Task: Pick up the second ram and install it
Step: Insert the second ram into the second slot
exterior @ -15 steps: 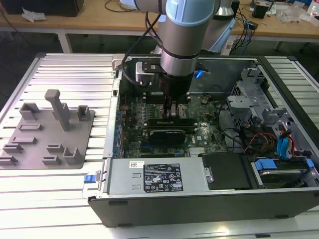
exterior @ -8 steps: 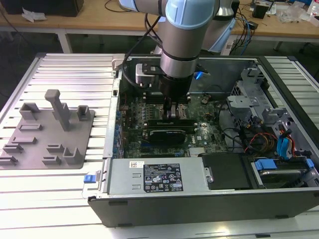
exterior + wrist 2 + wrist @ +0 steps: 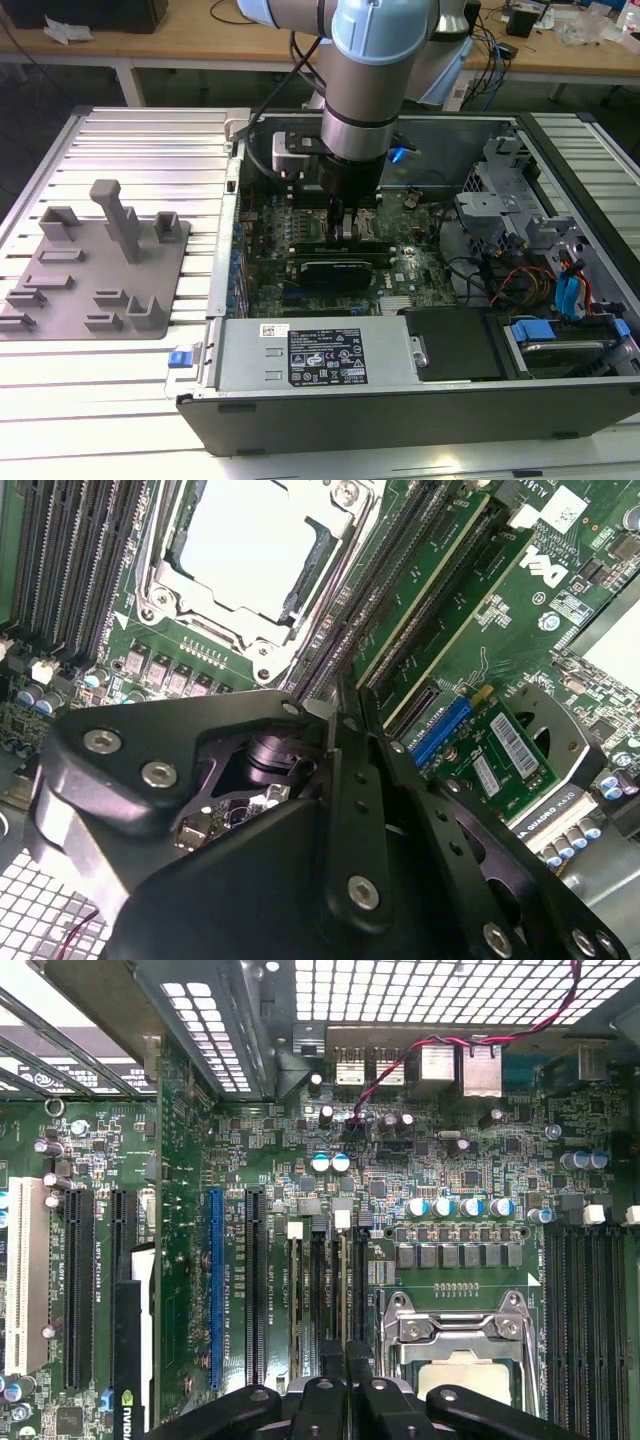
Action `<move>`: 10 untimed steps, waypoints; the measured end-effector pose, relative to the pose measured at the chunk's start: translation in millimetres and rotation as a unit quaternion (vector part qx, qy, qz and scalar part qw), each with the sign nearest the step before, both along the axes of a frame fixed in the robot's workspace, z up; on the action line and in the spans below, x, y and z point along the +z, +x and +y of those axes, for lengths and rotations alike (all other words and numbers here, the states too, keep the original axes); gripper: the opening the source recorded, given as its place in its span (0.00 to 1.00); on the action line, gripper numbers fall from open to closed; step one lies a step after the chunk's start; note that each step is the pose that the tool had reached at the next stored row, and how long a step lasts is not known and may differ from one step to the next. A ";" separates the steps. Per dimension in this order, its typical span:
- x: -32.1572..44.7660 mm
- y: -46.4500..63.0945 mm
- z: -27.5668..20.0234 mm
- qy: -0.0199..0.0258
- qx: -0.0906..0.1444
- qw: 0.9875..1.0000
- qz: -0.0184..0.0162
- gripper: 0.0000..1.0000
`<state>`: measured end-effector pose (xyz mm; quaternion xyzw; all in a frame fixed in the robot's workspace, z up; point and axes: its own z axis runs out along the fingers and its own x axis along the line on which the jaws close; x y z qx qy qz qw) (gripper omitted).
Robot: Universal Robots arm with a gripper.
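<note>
gripper [image 3: 342, 712] clenched, tips low over the slots [image 3: 325, 1290] beside the socket [image 3: 455, 1335]: best to press straight down, evenly, without tilting.

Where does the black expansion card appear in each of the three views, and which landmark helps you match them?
Exterior view: the black expansion card lies across the motherboard, just on the camera's side of the gripper.
Second wrist view: the card sits beyond the blue slot from the gripper.
First wrist view: the card is seen edge-on, past the blue slot from the gripper.
Shared landmark: the gripper.
</note>
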<state>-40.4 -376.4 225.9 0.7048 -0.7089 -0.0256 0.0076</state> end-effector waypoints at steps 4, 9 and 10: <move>-0.2 0.0 0.0 0.000 0.000 1.000 0.000 0.18; 26.2 0.1 0.0 0.000 0.000 1.000 -0.001 0.18; 26.1 0.0 0.1 0.000 0.000 1.000 -0.004 0.18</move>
